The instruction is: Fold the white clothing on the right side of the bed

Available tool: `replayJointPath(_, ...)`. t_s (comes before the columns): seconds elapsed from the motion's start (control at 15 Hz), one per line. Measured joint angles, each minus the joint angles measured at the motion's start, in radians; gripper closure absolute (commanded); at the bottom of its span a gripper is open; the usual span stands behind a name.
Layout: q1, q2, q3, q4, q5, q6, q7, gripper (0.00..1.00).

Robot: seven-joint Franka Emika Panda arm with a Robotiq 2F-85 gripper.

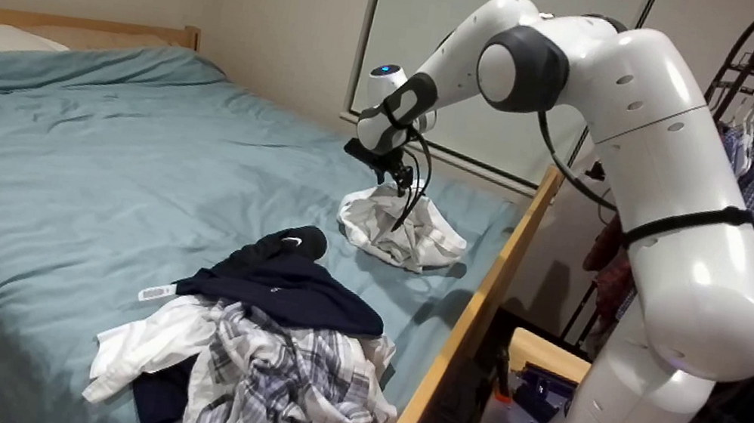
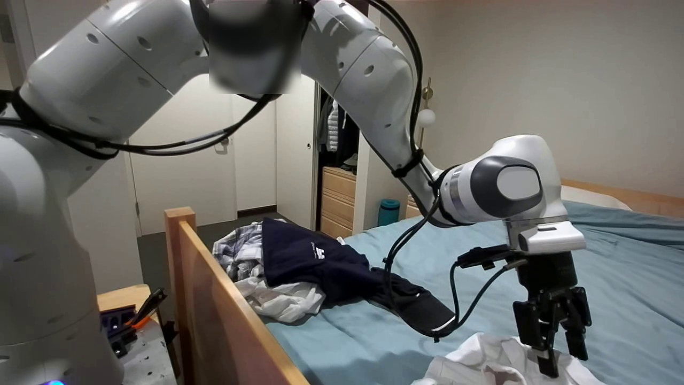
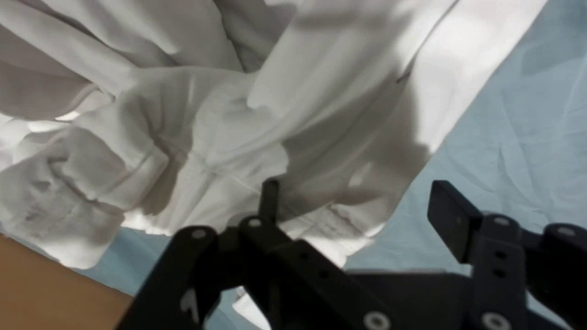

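1. Lying crumpled near the wooden rail [image 1: 464,333]: white clothing [image 1: 404,231].
2. Pincer [image 3: 355,195], its fingers [image 3: 454,220] spread wide, on the same side of the rail as the clothing.
3. Navy garment [image 1: 287,288] and plaid cloth [image 1: 279,386], piled just beside the rail.

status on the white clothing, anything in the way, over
Fingers open at edge of white clothing, contact unclear. It's rumpled on the bed, unfolded. Dark clothes nearby, apart, likely not in the way.
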Motion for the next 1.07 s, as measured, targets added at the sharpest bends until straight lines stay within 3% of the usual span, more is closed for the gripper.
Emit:
replayJointPath(0.47, 0.031, -0.027, 0.0, -0.029, -0.011, -0.024, -0.042, 0.93)
replayJointPath(0.67, 0.065, -0.089, -0.003, -0.107, -0.063, -0.039, -0.091, 0.96)
replayJointPath(0.73, 0.081, -0.118, -0.004, -0.147, -0.095, -0.046, -0.112, 0.94)
replayJointPath(1.07, 0.15, -0.33, -0.03, -0.41, -0.316, -0.053, -0.209, 0.92)
